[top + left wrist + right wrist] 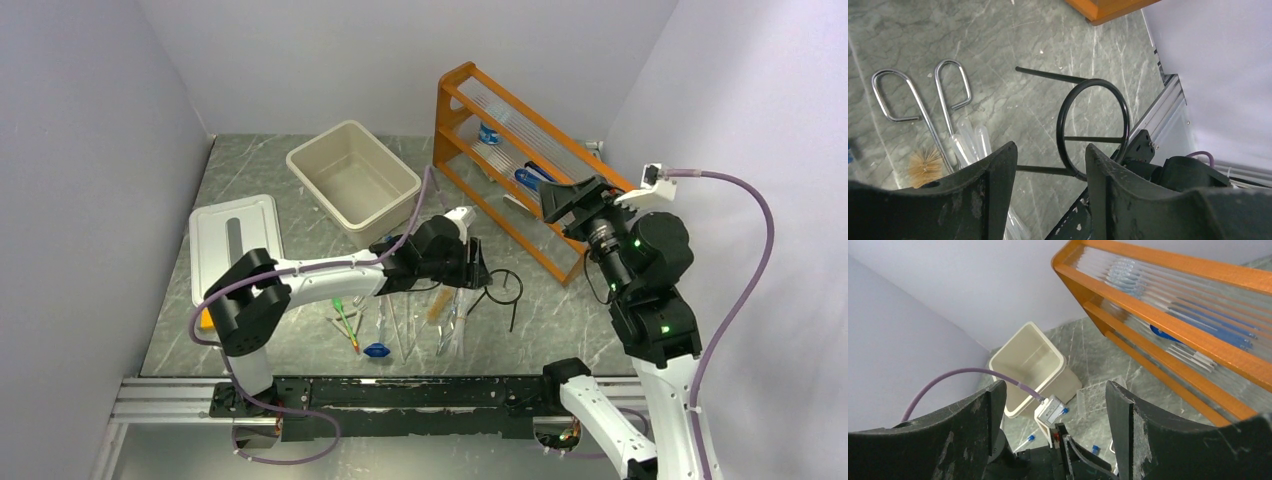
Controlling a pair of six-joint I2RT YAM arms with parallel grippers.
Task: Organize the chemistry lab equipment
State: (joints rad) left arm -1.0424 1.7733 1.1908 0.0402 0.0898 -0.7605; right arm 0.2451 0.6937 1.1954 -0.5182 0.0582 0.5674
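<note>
Jaws of left gripper (1050, 150) stood apart, clamping nothing; the ring of the ring stand (1093, 139) lay in the gap just past the tips. Whether the 3 o'clock finger (1108, 185) touched the wire could not be told. Right gripper (1055, 387) jaws spread wide, empty, in the air.

Ring stand: thin black wire, round hoop with three straight legs. It stood upright on the grey veined table (560, 320) near the centre of the top view.

At 9 o'clock of the stand in the wrist view:
- tweezers (922, 112), bright bent steel wire with two looped handles
- brush (925, 167), tan bristle tuft, touching the tweezers
- clear tubes (973, 140), rounded ends, just beside the tweezers

In the top view, green droppers (345, 318) and a blue-capped tube (378, 349) lay at 7 o'clock of the gripper. A clear ridged tube rack (1095, 397) sat below the right gripper, beside the beige plastic bin (395, 205).

Orange shelf (455, 90) stood at 1 o'clock, with clear ribbed panels. A white lid (235, 250) lay at 9 o'clock.

Left arm was stretched low from 7 o'clock toward centre, fingers scuffed matte black, pointing to 3 o'clock. Right arm was reared up at 3 o'clock, elbow folded, gripper aimed toward 10 o'clock near the shelf's end.
</note>
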